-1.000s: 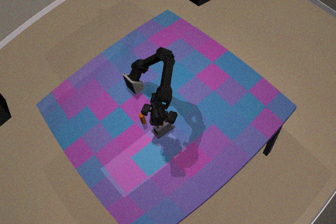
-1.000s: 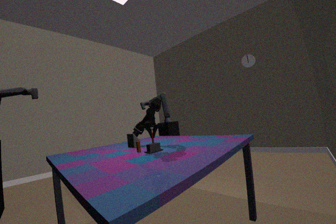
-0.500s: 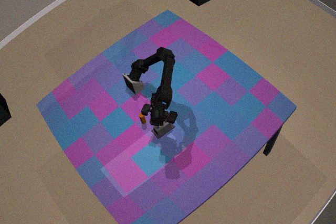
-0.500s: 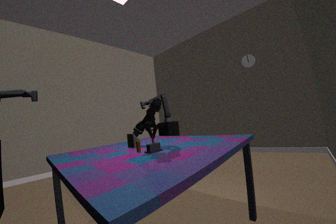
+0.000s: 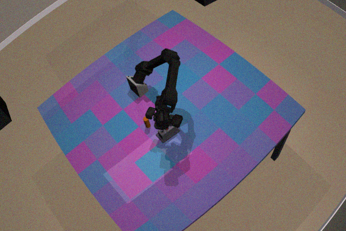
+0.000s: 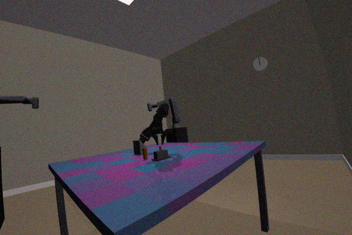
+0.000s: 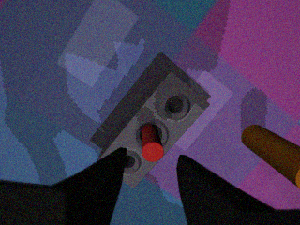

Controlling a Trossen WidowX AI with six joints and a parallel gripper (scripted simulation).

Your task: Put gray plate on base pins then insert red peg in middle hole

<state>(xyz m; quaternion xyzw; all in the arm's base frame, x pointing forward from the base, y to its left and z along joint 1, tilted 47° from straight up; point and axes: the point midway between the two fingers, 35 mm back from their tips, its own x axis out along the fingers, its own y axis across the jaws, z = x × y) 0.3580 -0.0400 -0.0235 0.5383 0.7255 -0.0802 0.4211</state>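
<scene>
Right now your gripper (image 7: 149, 173) is standing partly open with nothing between its two dark fingers, which are flanking the near end of the gray plate (image 7: 185, 91) without touching the red peg (image 7: 151, 142).

Just beyond the fingertips, the peg is standing upright in the plate's middle hole, free of the gripper, with a short length still showing above the plate. Whether it is seated to its full depth you cannot tell from these views.

The plate itself is lying flat on the base (image 7: 127, 110), with a pin showing through each end hole, so the first step looks done and the insertion and release look done too. By my judgement, only backing the gripper away is left.

To the right of the plate in the wrist view, an orange cylinder (image 7: 269, 146) is standing apart from it.

Farther back, the arm (image 5: 171, 76) is rising from its mount, folding at the elbow and reaching down so the wrist is pointing steeply at the plate on the checkered table (image 5: 237, 105).
</scene>
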